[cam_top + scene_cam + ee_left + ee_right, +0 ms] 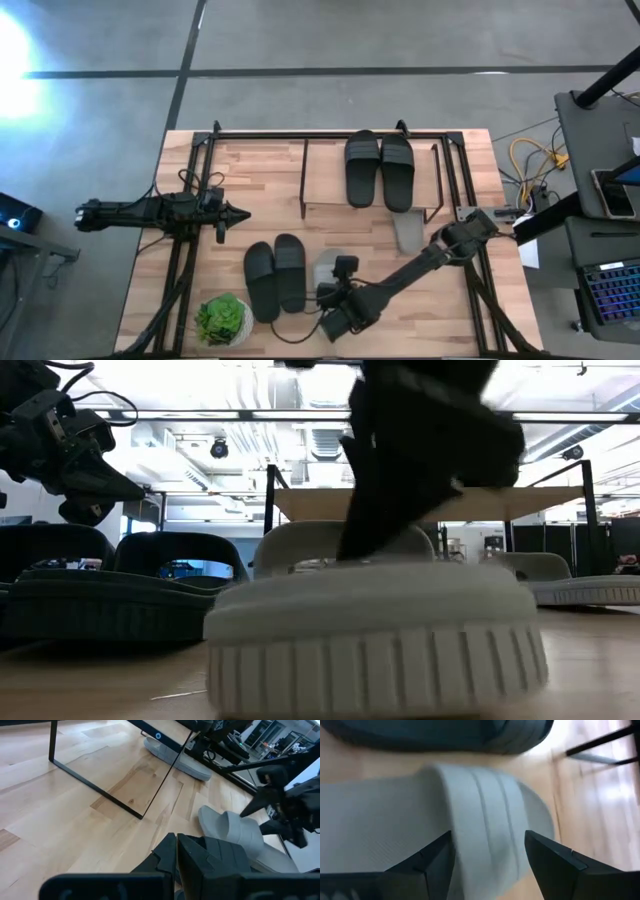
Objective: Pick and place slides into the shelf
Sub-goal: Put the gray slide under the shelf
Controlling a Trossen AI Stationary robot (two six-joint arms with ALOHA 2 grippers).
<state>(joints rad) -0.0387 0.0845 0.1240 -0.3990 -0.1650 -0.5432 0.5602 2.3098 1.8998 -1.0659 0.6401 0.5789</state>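
One by one, left to right: found left gripper (235,212) idle, fingers pressed together. Passed a pair of black rubber slides (275,280) on the pale wooden tabletop (265,160). Found right gripper (487,845) part open astride the strap of a light grey rubber slide (485,810) just beside them, not yet clamped. Judged it light, soft, grippy; best pinched across the strap. Saw the black-framed shelf (325,185) beyond, well apart.
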